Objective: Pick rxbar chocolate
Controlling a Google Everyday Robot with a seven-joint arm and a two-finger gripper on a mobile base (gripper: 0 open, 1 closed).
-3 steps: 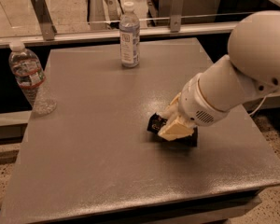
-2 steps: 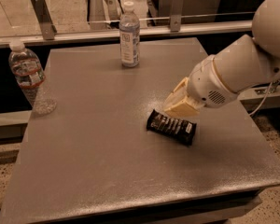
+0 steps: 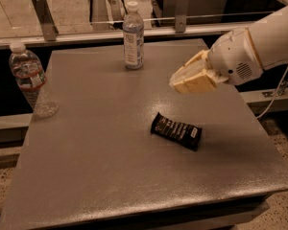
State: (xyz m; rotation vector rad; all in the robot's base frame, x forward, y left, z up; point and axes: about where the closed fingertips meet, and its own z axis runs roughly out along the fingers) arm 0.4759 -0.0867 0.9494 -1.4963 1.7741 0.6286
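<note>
A grey table [image 3: 96,143] seen from its front edge. A black-wrapped snack bar [image 3: 176,131] with white lettering lies flat on the table, a little right of the middle and angled toward the front right corner. The robot's gripper [image 3: 175,84] hangs in the air above and behind the bar, near the right edge, apart from it; its cream claw looks narrow and holds nothing. One clear water bottle [image 3: 133,37] stands near the back edge, another [image 3: 29,78] at the left edge.
</note>
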